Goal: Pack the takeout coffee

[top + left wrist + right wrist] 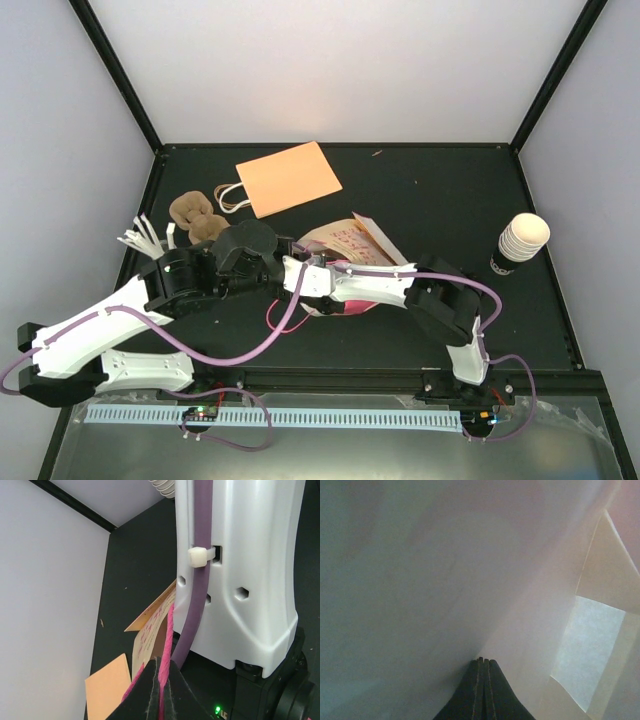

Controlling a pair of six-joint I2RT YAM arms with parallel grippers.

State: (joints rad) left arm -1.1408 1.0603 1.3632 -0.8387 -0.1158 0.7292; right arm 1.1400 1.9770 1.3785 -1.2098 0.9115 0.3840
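Note:
The takeout coffee [521, 243], a cream ribbed cup with a dark lower part, stands upright at the table's right side, apart from both arms; its rim [164, 486] peeks in at the top of the left wrist view. A pale paper bag with pink print [360, 243] lies at the centre. My left gripper [161, 672] is shut on the bag's pink cord handle [169, 630]. My right gripper [484, 662] is shut inside the bag, its tips against the pale inner wall [445, 580]. From above, the right gripper is hidden by the bag and arm.
A flat orange paper bag [288, 178] lies at the back. A brown pulp carrier [195, 215] and a bundle of white sticks [140, 238] sit at the left. The right arm's white link [250, 580] with its purple cable crosses close before the left wrist.

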